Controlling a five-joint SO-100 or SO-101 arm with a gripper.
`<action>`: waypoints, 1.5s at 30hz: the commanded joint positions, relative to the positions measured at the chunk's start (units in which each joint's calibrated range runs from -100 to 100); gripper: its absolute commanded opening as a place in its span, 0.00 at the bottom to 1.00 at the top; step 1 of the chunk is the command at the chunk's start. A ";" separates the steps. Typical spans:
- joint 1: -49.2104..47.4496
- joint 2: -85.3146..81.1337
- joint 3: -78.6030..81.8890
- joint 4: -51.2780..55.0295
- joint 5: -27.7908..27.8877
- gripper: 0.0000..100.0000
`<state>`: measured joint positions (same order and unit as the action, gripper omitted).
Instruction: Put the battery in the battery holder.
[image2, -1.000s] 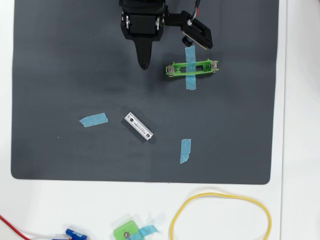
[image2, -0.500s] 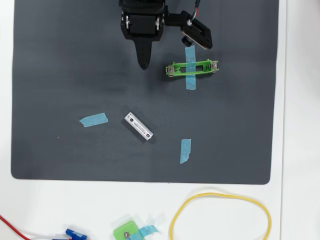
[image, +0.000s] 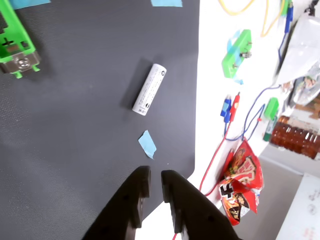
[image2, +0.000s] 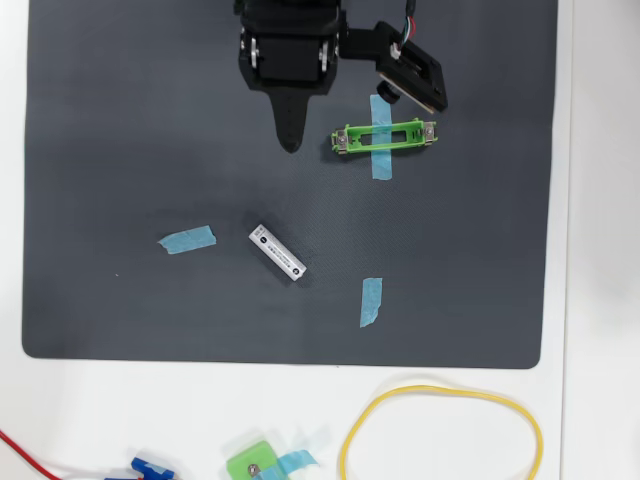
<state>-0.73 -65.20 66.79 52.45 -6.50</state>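
The battery (image2: 277, 253), a silver-white cell, lies slanted on the dark mat, and shows mid-frame in the wrist view as well (image: 149, 89). The green battery holder (image2: 384, 137) is fixed to the mat by a strip of blue tape; only its end (image: 15, 42) reaches into the wrist view at the upper left. My black gripper (image2: 290, 146) hovers over the mat left of the holder and well above the battery in the overhead view. In the wrist view the gripper (image: 155, 172) is shut, with only a thin slit between its fingers and nothing held.
Loose blue tape strips (image2: 187, 239) (image2: 371, 302) lie either side of the battery. Off the mat on the white table are a yellow band (image2: 440, 430), a small green block (image2: 252, 463), wires and a red snack packet (image: 242, 180).
The arm has shifted a little toward the battery, its tip lower in the overhead view, and the wrist camera mount swung right. The battery and holder have not moved.
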 joint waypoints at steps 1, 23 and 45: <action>0.89 16.28 -12.51 -1.14 -0.17 0.00; 12.09 50.48 -32.87 -1.06 -13.06 0.17; -3.99 61.14 -41.15 -0.44 -19.58 0.26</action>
<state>-3.65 -3.99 28.40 52.28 -26.15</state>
